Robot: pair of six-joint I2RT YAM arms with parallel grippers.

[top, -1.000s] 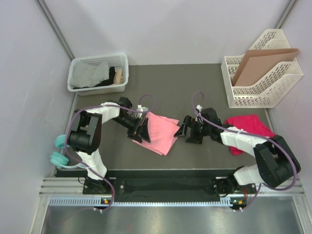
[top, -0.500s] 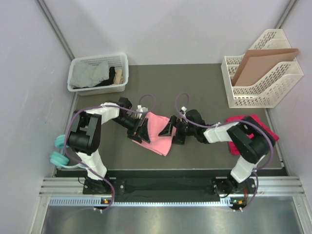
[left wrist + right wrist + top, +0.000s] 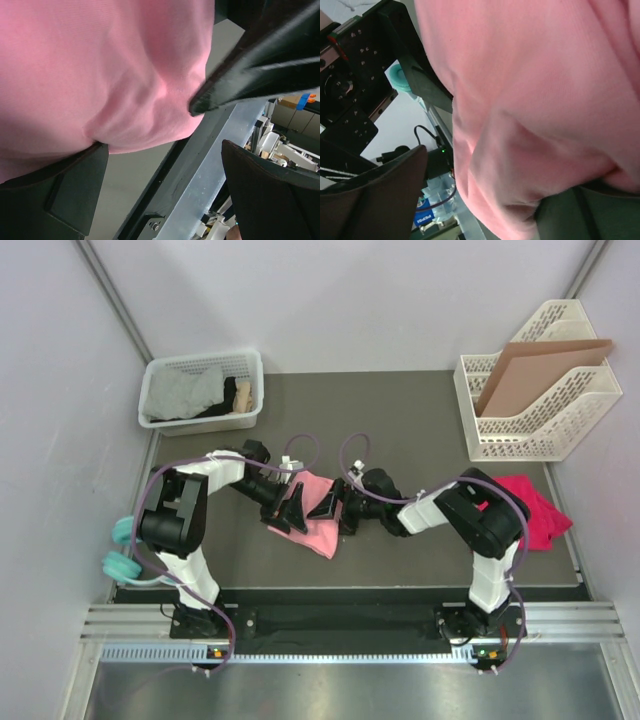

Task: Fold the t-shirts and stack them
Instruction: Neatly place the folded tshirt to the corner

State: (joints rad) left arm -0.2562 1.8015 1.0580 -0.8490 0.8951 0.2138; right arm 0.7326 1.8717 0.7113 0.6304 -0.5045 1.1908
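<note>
At the middle of the table [image 3: 420,430], the pink t-shirt [image 3: 322,536] lies bunched between two wide-spread grippers: the left gripper [image 3: 290,510] and the right gripper [image 3: 333,508]. The red t-shirt [image 3: 532,512] lies well apart, far right.

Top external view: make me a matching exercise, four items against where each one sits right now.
Items:
1. pink t-shirt
2. magenta t-shirt
3. cardboard sheet
4. white basket

Places:
A. standing in the file rack
B. far left corner of the table
C. middle of the table
D. near the table's right edge

Pairs: 1-C, 2-D, 3-A, 4-B
</note>
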